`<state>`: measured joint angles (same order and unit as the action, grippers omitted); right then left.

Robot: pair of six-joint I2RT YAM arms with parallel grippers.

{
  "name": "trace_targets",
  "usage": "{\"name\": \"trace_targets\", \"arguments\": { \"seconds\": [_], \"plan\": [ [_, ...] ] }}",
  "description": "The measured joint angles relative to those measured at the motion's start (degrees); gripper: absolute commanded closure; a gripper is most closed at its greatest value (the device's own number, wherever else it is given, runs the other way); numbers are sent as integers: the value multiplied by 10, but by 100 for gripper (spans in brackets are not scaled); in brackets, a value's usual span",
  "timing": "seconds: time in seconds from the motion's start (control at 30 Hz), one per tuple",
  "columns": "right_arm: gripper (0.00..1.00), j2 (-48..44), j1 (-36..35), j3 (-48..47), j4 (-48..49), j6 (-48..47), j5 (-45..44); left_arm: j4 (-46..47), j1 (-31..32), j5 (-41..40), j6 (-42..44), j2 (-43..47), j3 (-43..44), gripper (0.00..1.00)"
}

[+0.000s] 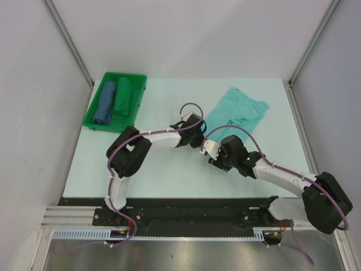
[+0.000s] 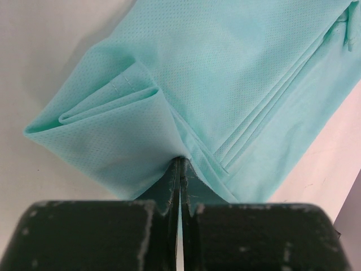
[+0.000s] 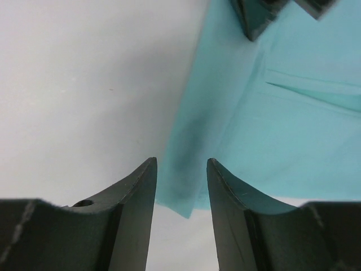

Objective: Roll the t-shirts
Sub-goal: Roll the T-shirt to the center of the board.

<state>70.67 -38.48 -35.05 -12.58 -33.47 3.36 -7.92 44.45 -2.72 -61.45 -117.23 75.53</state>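
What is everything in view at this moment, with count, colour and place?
t-shirt: one, light turquoise, lying loosely folded on the far right of the table
tray: one, green, far left corner of the table
blue roll: one, blue cloth, left side of the tray
dark green roll: one, dark green cloth, in the tray beside the blue roll
table: one, pale, under everything
left gripper: one, black, shut on a folded edge of the t-shirt
right gripper: one, black, open, at a corner of the t-shirt, not gripping it
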Motion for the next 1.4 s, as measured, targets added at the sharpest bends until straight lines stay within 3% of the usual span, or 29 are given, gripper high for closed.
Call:
{"name": "trace_targets", "arguments": {
  "seconds": [0.2, 0.4, 1.03, 1.23, 1.4],
  "plan": [
    [54, 26, -45, 0, -6, 7, -30, -1, 0, 1, 0, 0, 0, 100],
    [52, 83, -32, -5, 12, 12, -73, -2, -2, 5, 0, -1, 1, 100],
    [45, 106, -30, -14, 40, 24, -130, -17, -7, 11, 3, -3, 10, 98],
    [54, 107, -11, -18, 34, 23, -98, -17, -8, 15, 4, -4, 11, 98],
    [61, 116, 42, -34, 9, 16, 4, -17, -10, 18, 4, -4, 11, 94]
  ]
}}
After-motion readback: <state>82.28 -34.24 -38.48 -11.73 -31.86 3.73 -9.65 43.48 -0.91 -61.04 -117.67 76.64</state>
